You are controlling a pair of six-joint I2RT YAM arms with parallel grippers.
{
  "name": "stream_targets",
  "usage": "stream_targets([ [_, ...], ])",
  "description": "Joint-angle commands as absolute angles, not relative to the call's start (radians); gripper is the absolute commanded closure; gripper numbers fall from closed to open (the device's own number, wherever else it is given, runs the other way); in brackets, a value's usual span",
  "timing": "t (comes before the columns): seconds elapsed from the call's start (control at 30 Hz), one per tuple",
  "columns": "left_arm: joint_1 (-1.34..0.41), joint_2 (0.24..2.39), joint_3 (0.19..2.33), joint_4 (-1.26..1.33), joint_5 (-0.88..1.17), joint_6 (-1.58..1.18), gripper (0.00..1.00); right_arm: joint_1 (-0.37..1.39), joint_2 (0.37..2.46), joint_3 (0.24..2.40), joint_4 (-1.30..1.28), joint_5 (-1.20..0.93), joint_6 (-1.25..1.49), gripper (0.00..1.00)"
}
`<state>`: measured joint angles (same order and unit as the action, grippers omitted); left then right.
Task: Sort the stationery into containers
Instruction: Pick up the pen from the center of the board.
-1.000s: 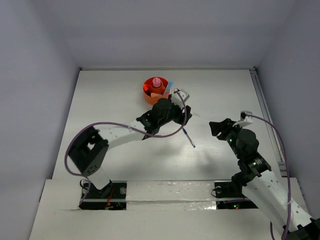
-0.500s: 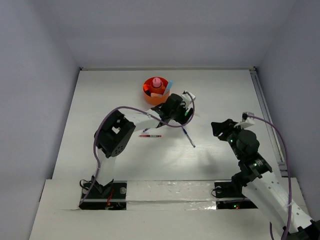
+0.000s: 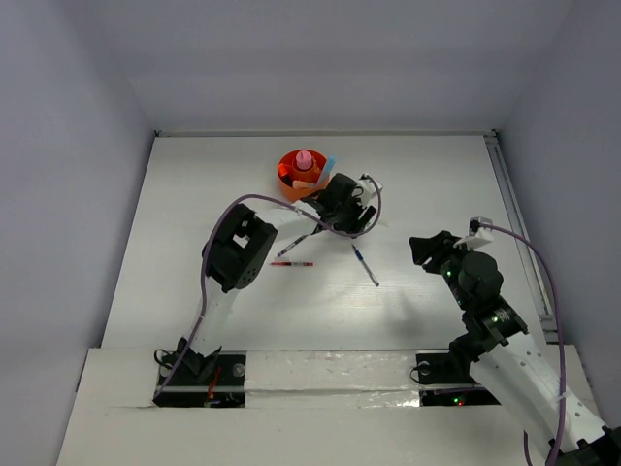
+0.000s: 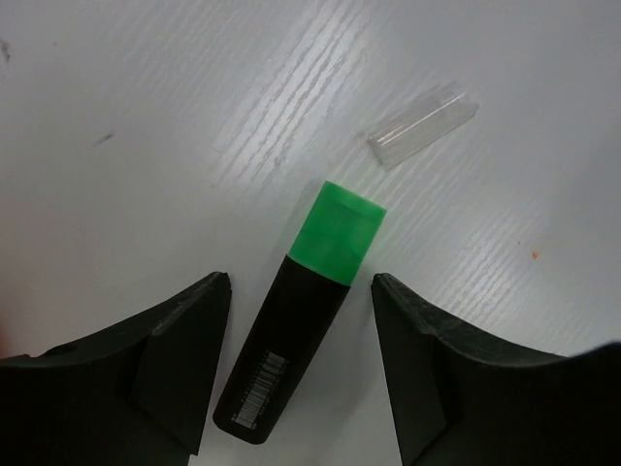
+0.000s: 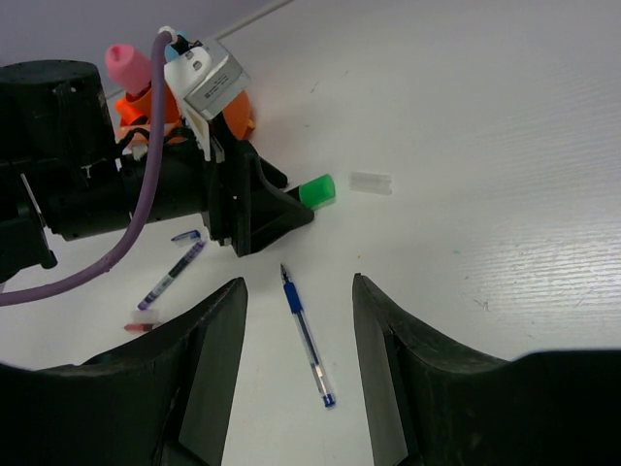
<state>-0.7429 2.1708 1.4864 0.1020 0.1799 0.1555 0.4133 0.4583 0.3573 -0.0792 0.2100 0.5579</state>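
A black marker with a green cap (image 4: 309, 330) lies flat on the table between the jaws of my left gripper (image 4: 301, 282), which stands open with a gap on both sides. In the top view the left gripper (image 3: 357, 216) is low, just right of the orange cup (image 3: 287, 181). The cup holds a pink bottle-like piece (image 3: 305, 160) and a light-blue marker (image 3: 329, 165). My right gripper (image 5: 298, 283) hovers open to the right of a blue pen (image 5: 308, 335). A dark purple pen (image 5: 173, 275) and a red pen (image 3: 291, 263) lie on the table.
A clear pen cap (image 4: 423, 126) lies just past the green marker. A small blue cap (image 5: 186, 235) sits by the purple pen. The left arm's purple cable (image 3: 281, 204) loops beside the cup. White walls close in the table on three sides.
The left arm has folded in and swung right, uncovering the red and purple pens. Its gripper has settled lower beside the cup around the green marker. The right arm has not moved.
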Motion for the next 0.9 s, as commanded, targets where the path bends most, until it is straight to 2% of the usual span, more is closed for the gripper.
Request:
stream_targets([
  [0.0, -0.733, 2.18, 1.549, 0.054, 0.222, 0.181, 0.43, 0.413, 0.453, 0.374, -0.048, 0.209, 0.554, 0.47],
  [0.1, -0.733, 2.203, 1.575, 0.034, 0.212, 0.189, 0.54, 0.413, 0.454, 0.374, -0.048, 0.21, 0.552, 0.47],
  [0.13, -0.733, 2.207, 1.577, 0.034, 0.207, 0.19, 0.64, 0.413, 0.453, 0.374, -0.048, 0.21, 0.554, 0.47],
  [0.17, -0.724, 2.213, 1.58, 0.034, 0.199, 0.19, 0.68, 0.413, 0.451, 0.374, -0.049, 0.213, 0.554, 0.47],
  [0.2, -0.724, 2.218, 1.582, 0.032, 0.193, 0.192, 0.8, 0.413, 0.449, 0.374, -0.051, 0.213, 0.554, 0.47],
  [0.33, -0.724, 2.194, 1.556, 0.069, 0.15, 0.192, 0.99, 0.413, 0.446, 0.373, -0.049, 0.215, 0.554, 0.47],
  [0.53, -0.724, 2.036, 1.497, 0.19, 0.13, 0.158, 1.0, 0.413, 0.459, 0.371, -0.043, 0.215, 0.554, 0.47],
  [0.7, -0.724, 1.815, 1.431, 0.337, 0.173, 0.066, 1.0, 0.413, 0.463, 0.37, -0.038, 0.212, 0.554, 0.47],
  [0.87, -0.634, 1.672, 1.367, 0.445, 0.13, -0.083, 1.0, 0.413, 0.48, 0.37, -0.029, 0.192, 0.554, 0.47],
])
